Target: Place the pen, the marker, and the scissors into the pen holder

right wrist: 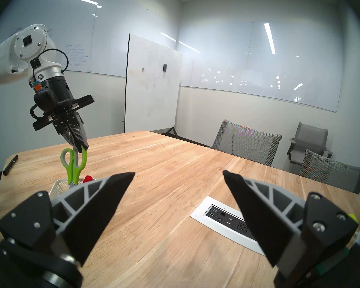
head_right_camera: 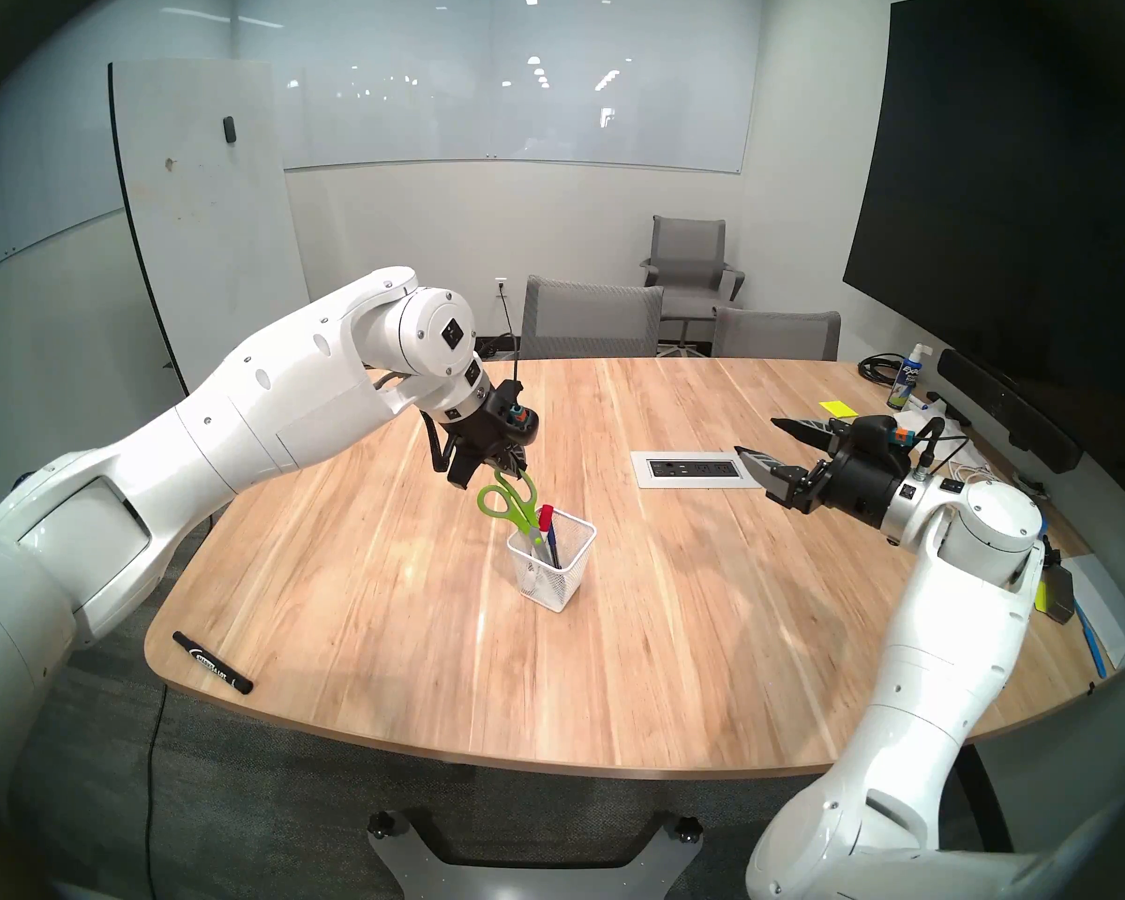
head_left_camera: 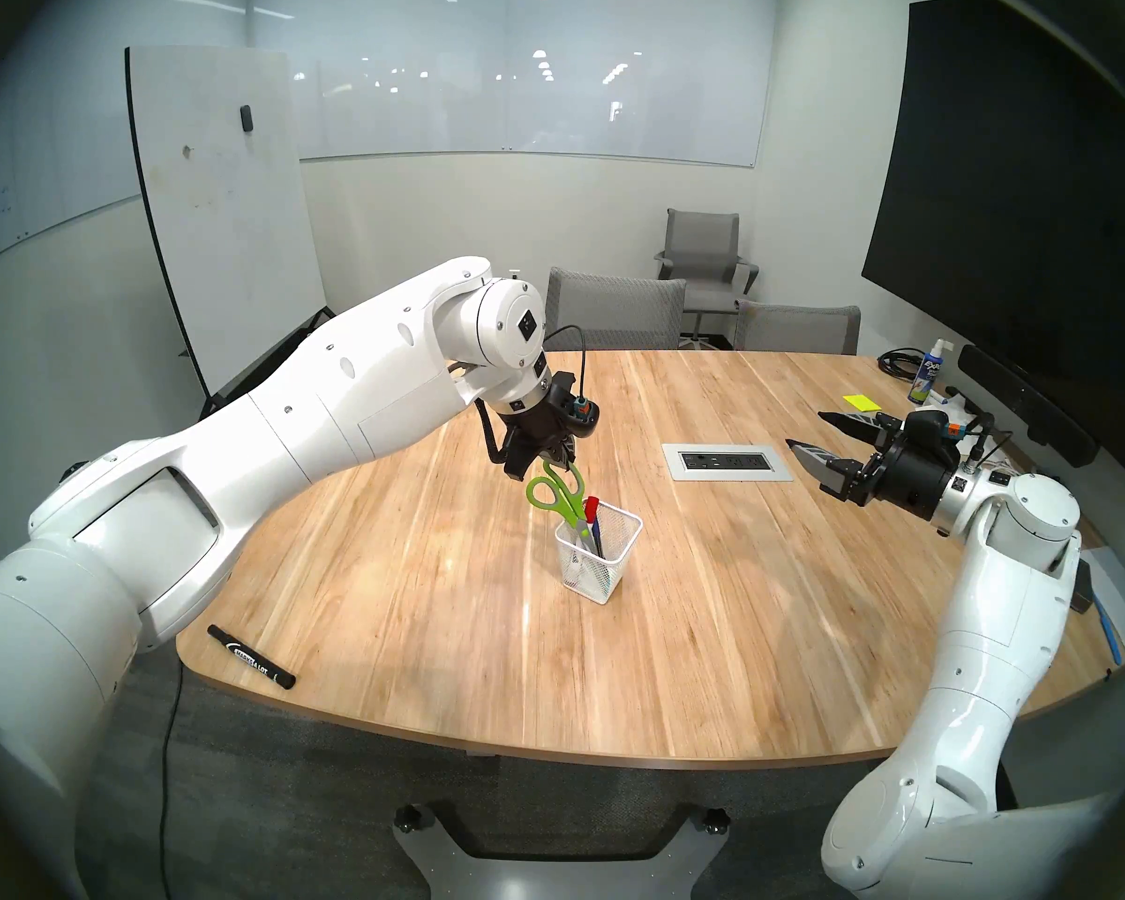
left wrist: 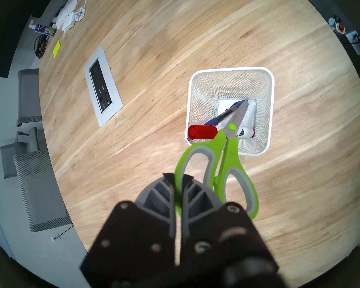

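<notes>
The white mesh pen holder [head_left_camera: 602, 577] [left wrist: 231, 69] stands mid-table. Inside it lean the blue pen [left wrist: 227, 113] and a white marker with a red cap [left wrist: 203, 132] [head_left_camera: 591, 509]. The green-handled scissors [head_left_camera: 556, 499] [left wrist: 230, 156] hang blades-down into the holder, their tips below its rim. My left gripper [head_left_camera: 550, 469] [left wrist: 178, 177] is shut on one handle loop, just above the holder. My right gripper [head_left_camera: 805, 430] [right wrist: 178, 172] hovers open and empty over the table's right side. A black marker [head_left_camera: 251, 656] lies by the front left table edge.
A power outlet panel [head_left_camera: 727, 461] is set into the table between the holder and my right gripper. A spray bottle [head_left_camera: 927, 372], a yellow sticky note [head_left_camera: 860, 401] and cables sit at the far right. Grey chairs [head_left_camera: 615, 311] stand behind the table.
</notes>
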Robot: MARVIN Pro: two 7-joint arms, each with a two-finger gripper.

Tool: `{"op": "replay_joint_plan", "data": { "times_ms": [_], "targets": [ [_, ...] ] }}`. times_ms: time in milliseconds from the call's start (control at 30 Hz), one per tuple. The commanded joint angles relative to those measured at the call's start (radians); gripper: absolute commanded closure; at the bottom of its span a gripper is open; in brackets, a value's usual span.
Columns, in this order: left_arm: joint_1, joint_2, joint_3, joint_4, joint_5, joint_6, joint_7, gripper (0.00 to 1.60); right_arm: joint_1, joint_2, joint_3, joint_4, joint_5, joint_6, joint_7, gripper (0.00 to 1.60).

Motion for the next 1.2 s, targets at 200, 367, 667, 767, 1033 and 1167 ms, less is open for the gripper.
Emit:
{"op": "replay_joint_plan", "data": {
  "times_ms": [200,367,667,767,1033,1167],
  "targets": [
    [-0.036,-0.011,-0.009,-0.035,0.014,-0.004,-0.017,1.60,0.014,-0.002,-0.001,-0.014,0.009,0.001,0.002,0.00],
    [-0.034,-0.015,-0.011,-0.061,0.015,0.009,-0.033,1.60,0.014,-0.002,-0.002,-0.014,0.009,0.001,0.002,0.00],
    [-0.031,-0.024,-0.015,-0.096,0.015,0.029,-0.063,0.08,0.014,-0.002,-0.002,-0.014,0.009,0.001,0.002,0.00],
    [-0.029,-0.025,-0.016,-0.106,0.015,0.034,-0.067,0.00,0.014,-0.002,-0.001,-0.014,0.009,0.001,0.002,0.00],
    [-0.021,-0.027,-0.074,-0.107,-0.019,0.092,-0.037,0.00,0.014,-0.001,-0.002,-0.014,0.008,0.001,0.002,0.00],
    [-0.013,-0.006,-0.117,-0.116,-0.046,0.124,-0.022,0.00,0.014,-0.001,-0.002,-0.014,0.008,0.001,0.002,0.00]
  ]
}}
